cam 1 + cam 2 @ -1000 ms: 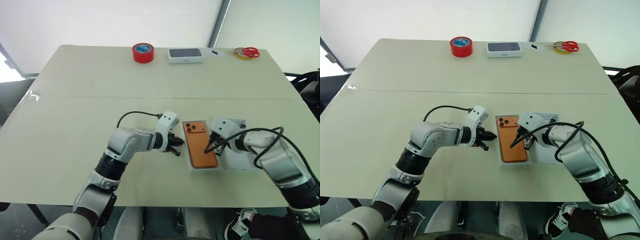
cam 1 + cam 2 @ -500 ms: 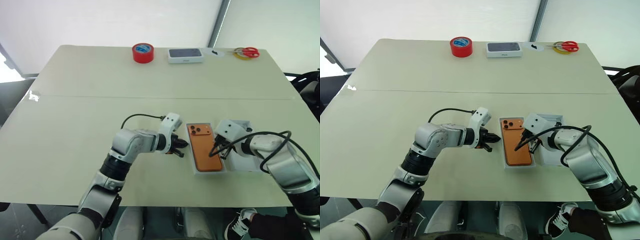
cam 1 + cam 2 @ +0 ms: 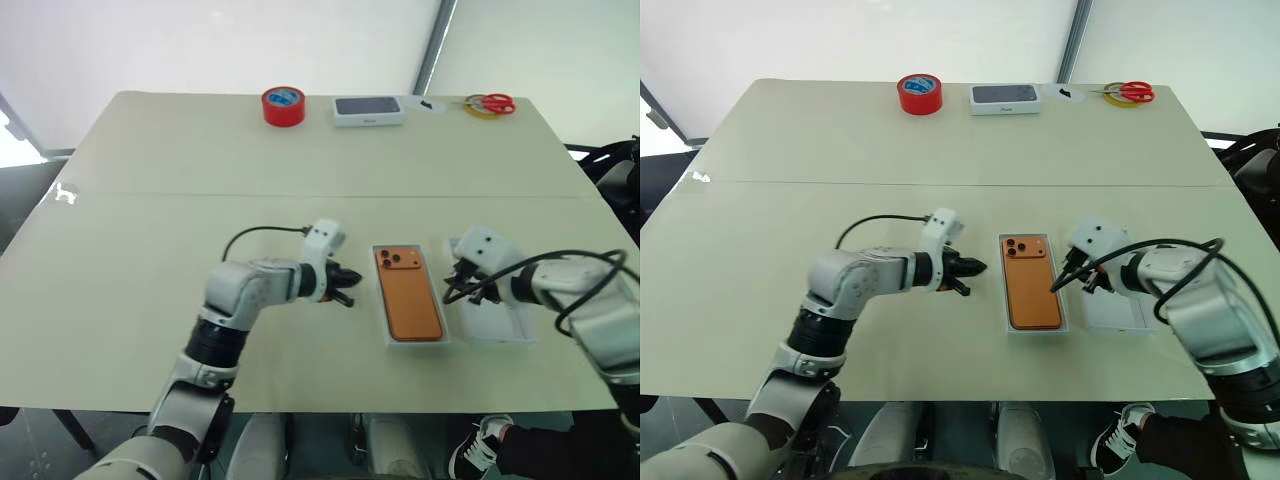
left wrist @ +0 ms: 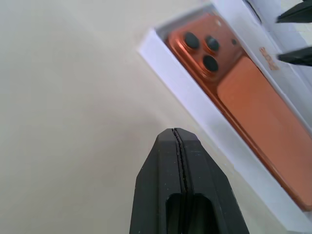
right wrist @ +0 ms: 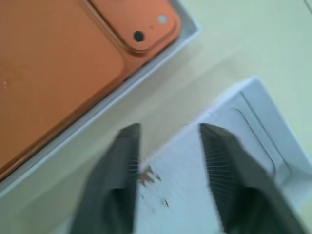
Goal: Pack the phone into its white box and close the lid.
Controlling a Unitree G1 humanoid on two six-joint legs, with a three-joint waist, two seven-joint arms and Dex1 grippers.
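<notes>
Two grippers flank the white box [image 3: 441, 318]: the phone [image 3: 407, 294] lies inside, camera up. My left gripper [image 3: 343, 284] is pressed together beside it; my right gripper [image 3: 458, 288], spread, hovers over the lid [image 3: 495, 323] for pickup.

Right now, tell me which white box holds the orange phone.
The shallow white cardboard box between the grippers holds the flat orange phone; the far one bears a printed dark phone.

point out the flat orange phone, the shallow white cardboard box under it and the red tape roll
flat orange phone [image 3: 411, 303], left eye view, middle of its back
shallow white cardboard box [image 4: 178, 86], left wrist view, side wall beside the lenses
red tape roll [image 3: 284, 106], left eye view, its top ring
</notes>
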